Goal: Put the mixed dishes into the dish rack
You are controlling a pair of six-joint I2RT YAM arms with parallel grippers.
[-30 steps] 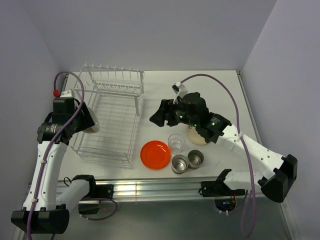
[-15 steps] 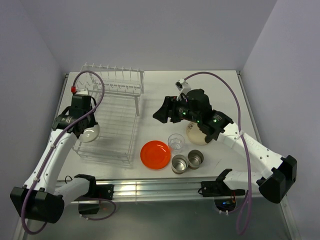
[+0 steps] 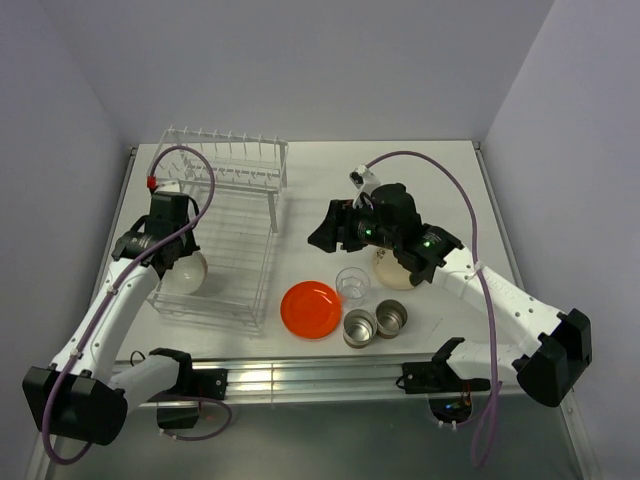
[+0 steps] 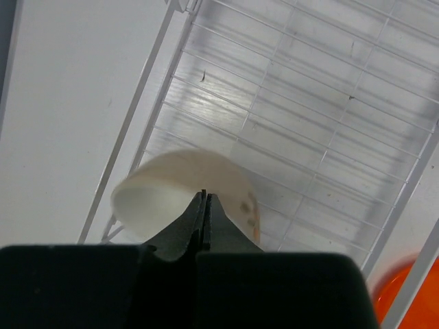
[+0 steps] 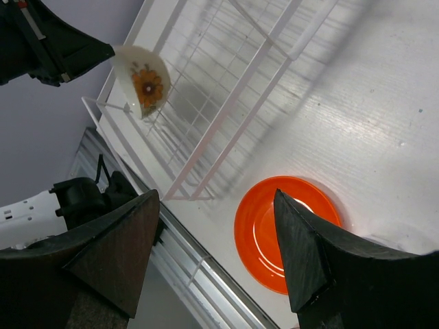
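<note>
While the left hand [image 4: 205,195] sits clenched at the flower-printed bowl [image 5: 145,83], the right hand [image 5: 212,199] gapes.

This is a robotics lab cell. A white table [image 3: 320,170] stands boxed in on three sides by plain pale-lilac walls [image 3: 330,70]. A left arm [image 3: 105,315] and a right arm [image 3: 505,300], both white and black, are bolted to an aluminium rail [image 3: 300,372] along the table's near edge. Purple cables [image 3: 408,153] loop off them. A white wire dish rack [image 3: 225,230] and a handful of dishes stand on the bare table.
</note>
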